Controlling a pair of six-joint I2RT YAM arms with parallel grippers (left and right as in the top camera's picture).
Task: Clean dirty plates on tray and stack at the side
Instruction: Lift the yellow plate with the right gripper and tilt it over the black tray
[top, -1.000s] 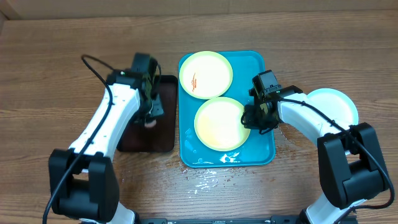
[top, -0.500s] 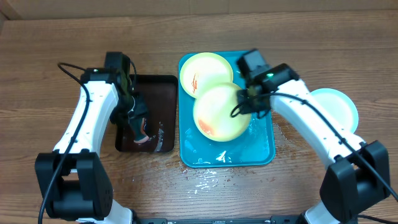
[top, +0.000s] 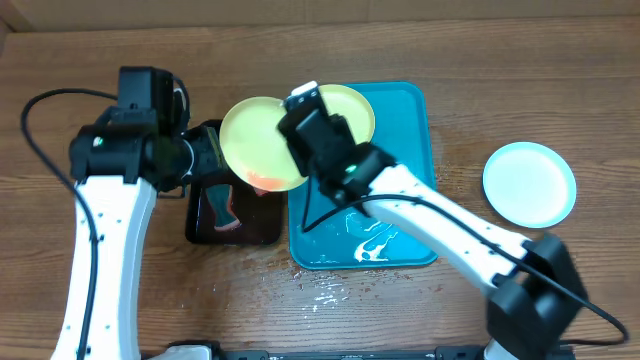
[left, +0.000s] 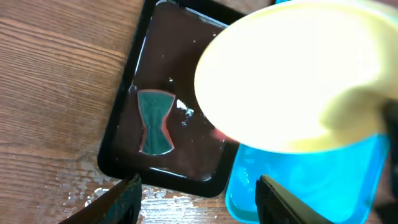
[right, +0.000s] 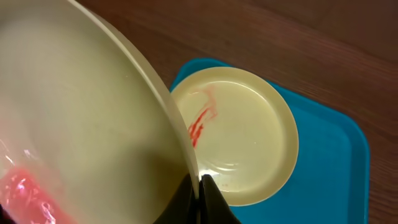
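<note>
While my right claw (right: 198, 186) is clenched on the thin rim of the held plate (top: 262, 142), that plate hangs tilted off the ten o'clock corner of the blue tray (top: 410, 110), partly over the dark tray (left: 134, 93). My left claw (left: 199, 191) is released, its fingers apart with nothing between them, above the dark tray where a teal scrubber (left: 155, 121) lies.

I judge the plate stiff and light, but likely wet and slick. A pinch at one edge could let it swing, so I would scrub gently and push towards the grip.

A smeared plate (right: 249, 137) sits at the tray's twelve o'clock end, and a clean plate (top: 529, 183) rests on the table (top: 58, 271) at three o'clock, well apart from the tray.

Glare washes out the held plate's face in the left wrist view. I see a red patch near its low edge, but I cannot tell how far it spreads. It also hides part of the dark tray.
</note>
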